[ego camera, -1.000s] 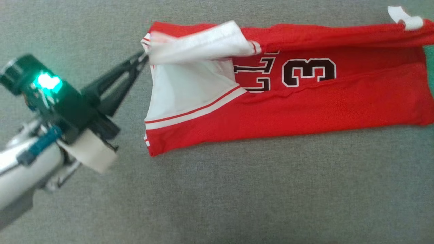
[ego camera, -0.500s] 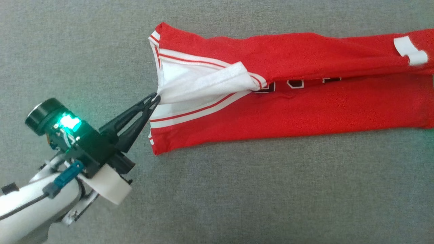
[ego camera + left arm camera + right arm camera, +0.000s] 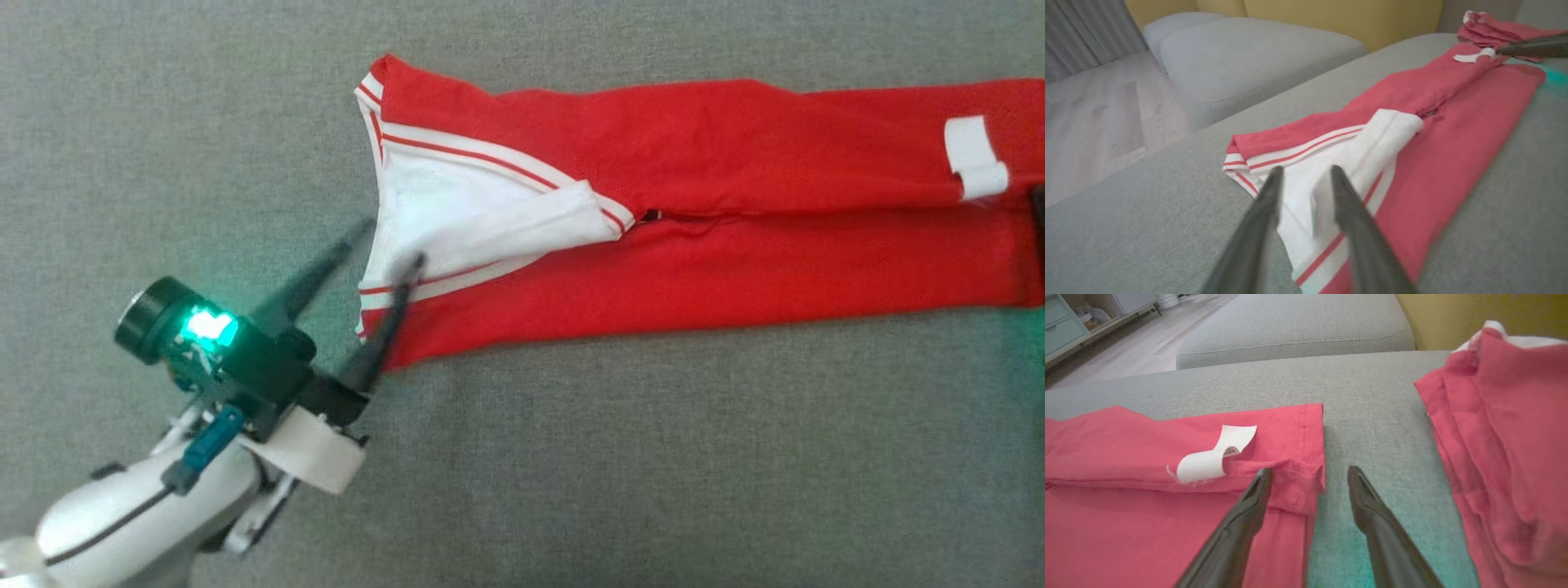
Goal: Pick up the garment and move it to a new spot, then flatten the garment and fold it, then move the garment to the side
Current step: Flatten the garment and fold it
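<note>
The garment (image 3: 735, 261), a red jersey with white striped side panels, lies folded into a long strip across the grey cushion (image 3: 571, 474). Its upper layer covers the front, and a white label (image 3: 971, 159) curls up near the right end. My left gripper (image 3: 390, 243) is open at the strip's left end. Its fingers straddle the white panel (image 3: 1372, 139) and hold nothing. My right gripper (image 3: 1308, 471) is open just off the hem corner (image 3: 1306, 457), one finger over the cloth and one over bare cushion. The label (image 3: 1216, 457) lies to its left.
A second heap of red cloth (image 3: 1515, 437) lies on the cushion just right of my right gripper. A yellow backrest (image 3: 1331, 16) rises behind. A separate grey seat block (image 3: 1249, 57) and wooden floor (image 3: 1086, 114) lie past the cushion's far edge.
The upper layer was drawn down over the printed number, closing the fold. My left gripper carried the white flap down, then opened and let it go. The right gripper's jaws have parted too.
</note>
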Controlling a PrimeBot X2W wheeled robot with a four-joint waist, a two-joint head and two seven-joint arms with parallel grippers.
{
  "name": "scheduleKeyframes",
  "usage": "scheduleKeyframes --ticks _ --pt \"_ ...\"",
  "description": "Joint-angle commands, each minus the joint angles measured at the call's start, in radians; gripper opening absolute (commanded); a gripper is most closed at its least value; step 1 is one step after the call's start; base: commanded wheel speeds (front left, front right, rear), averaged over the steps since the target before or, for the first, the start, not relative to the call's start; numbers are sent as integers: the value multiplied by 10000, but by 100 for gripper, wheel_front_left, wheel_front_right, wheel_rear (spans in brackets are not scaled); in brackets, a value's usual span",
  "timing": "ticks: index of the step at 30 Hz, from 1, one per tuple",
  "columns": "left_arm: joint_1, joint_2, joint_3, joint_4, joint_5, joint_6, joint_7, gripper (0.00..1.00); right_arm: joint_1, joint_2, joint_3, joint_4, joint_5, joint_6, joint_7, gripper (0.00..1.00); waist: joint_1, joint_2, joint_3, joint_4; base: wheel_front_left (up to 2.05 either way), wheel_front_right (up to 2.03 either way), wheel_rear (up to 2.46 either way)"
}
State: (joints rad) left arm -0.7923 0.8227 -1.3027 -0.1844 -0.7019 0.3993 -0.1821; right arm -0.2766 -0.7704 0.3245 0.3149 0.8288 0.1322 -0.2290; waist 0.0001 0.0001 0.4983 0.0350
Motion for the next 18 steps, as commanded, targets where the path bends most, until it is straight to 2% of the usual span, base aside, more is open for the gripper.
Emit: scheduleKeyframes --ticks 1,6,9,15,17,18 --pt "223 21 684 5 -192 329 -330 100 708 -115 -260 -221 -114 -15 -136 100 -1 -1 -150 -18 0 0 0" --pt "1267 -1032 1896 522 -581 1412 -771 100 1565 753 -1213 -634 -298 -15 -262 100 -1 -1 -563 -21 0 0 0" --pt "2039 -1890 3099 469 43 1855 -790 100 1897 1310 -1722 -896 -272 -15 -289 100 -1 -1 -798 71 0 0 0" --pt "3726 -3354 4934 476 1725 1840 -794 100 1810 1908 -2526 -676 -372 -15 -227 100 -1 -1 -1183 447 0 0 0" --pt "4162 -3755 5404 446 2189 1693 -795 100 1556 1999 -2882 -269 -522 -15 -97 100 -1 -1 -1257 606 0 0 0" --pt "4524 -4069 5741 460 2600 1465 -795 100 1274 2129 -3283 235 -735 -15 59 100 -1 -1 -1307 759 0 0 0"
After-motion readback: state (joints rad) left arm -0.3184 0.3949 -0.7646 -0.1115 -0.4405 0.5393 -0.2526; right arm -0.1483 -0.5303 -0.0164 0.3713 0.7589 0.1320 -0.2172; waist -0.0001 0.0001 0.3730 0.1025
